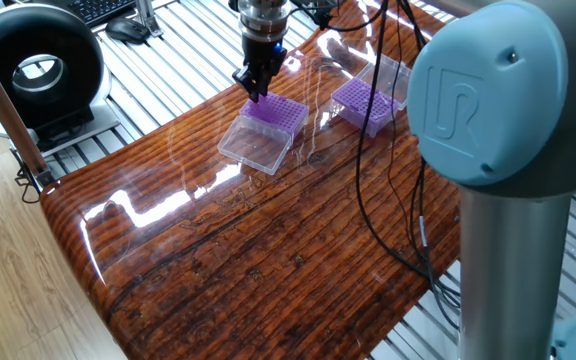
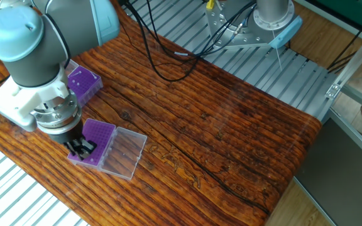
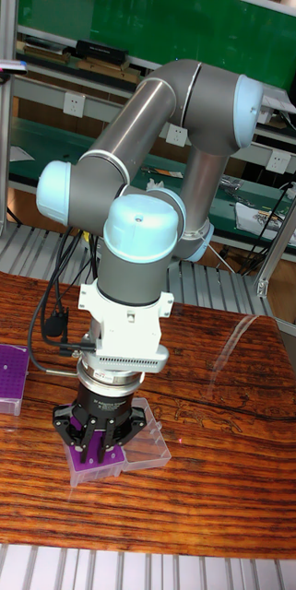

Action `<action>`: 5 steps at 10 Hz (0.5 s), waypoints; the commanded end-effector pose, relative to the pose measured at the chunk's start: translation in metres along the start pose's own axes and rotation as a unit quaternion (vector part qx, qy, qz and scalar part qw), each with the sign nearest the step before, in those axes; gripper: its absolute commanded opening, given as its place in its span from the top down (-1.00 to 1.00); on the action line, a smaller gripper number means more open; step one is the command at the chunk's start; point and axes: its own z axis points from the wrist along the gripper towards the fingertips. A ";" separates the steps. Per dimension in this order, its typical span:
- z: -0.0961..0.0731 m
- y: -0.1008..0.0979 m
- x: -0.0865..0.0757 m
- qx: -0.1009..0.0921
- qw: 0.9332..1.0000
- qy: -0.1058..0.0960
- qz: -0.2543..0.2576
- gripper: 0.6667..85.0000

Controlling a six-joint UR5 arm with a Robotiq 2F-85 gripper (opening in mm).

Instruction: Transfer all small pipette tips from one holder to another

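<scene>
One fixed view: hand [image 1: 257, 86] hangs over the far-left corner of the near purple box [image 1: 276, 116], whose clear lid [image 1: 256, 147] lies open flat on the counter [image 1: 268, 250]. Second purple box [image 1: 365, 104] sits well apart to the right, lid also open. The rack's holes show only as a faint dotted grid on the box top; single tips too small to tell.

The other fixed view: hand [image 2: 80, 147] is low at the near end of the purple box [image 2: 94, 142], fingers close together. Cannot tell whether a tip is held or whether the fingers touch the rack. Other box [image 2: 83, 82] is behind the arm.

Tall fixed view: hand [image 3: 100, 435] points straight down onto the box [image 3: 97, 463], dark fingers drawn in narrow; nothing visible between them.

Handling judgement: tips likely very light, thin stiff plastic, smooth and slippery, easy to bend or flick out. Best taken at the wider collar end sticking up from the rack, pulled straight up, gentle squeeze.
</scene>
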 end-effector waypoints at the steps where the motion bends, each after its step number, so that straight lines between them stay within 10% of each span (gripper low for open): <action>1: 0.000 -0.003 -0.002 0.003 1.000 -0.002 0.009 0.42; 5: 0.003 0.001 -0.003 0.001 1.000 -0.005 0.017 0.43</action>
